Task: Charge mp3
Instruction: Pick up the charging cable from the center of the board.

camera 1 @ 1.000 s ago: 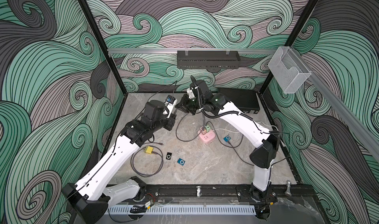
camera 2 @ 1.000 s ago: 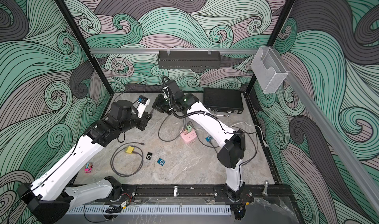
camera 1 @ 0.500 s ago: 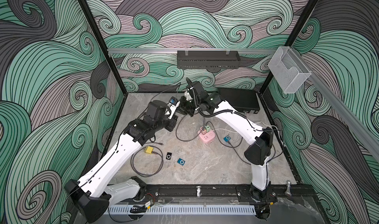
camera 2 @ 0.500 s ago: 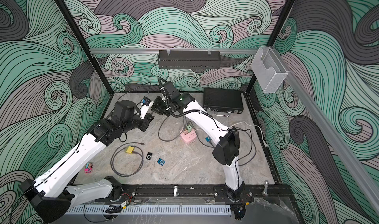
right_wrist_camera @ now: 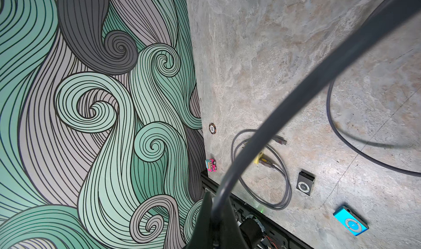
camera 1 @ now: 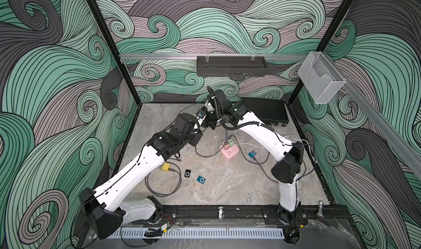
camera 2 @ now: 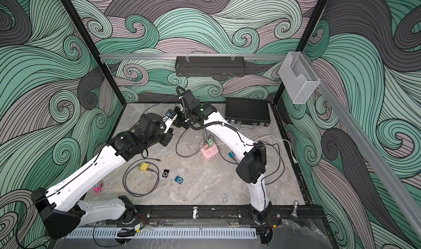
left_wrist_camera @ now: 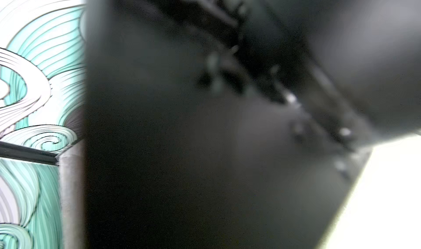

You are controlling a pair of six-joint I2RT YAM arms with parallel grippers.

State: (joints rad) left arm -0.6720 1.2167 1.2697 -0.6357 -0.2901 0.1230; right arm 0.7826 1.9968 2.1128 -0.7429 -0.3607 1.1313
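- The left gripper (camera 1: 200,118) is pinching the blue mp3 player (camera 1: 200,114) at its fingertips and holding it off the table near the back wall. The left wrist view is showing mostly dark blur.
- The right gripper (right_wrist_camera: 213,204) is pressing together on the grey cable (right_wrist_camera: 300,90), just beside the held player in both top views.
- The pink power cube (camera 1: 230,154) is sitting mid-table, carrying a green adapter (camera 1: 230,142) and an orange adapter (camera 1: 226,145) in its top sockets.
- A black mp3 player (camera 1: 188,173) and a second blue player (camera 1: 201,180) are lying side by side nearer the front. A third blue player (camera 1: 252,154) is lying near the cube.
- The black case (camera 1: 265,112) is lying closed at the back, its contents hidden.
- The black wall tray (camera 1: 231,65) is hanging on the back wall; what it is holding cannot be told.
- The clear bin (camera 1: 319,84) is hanging on the side rail.
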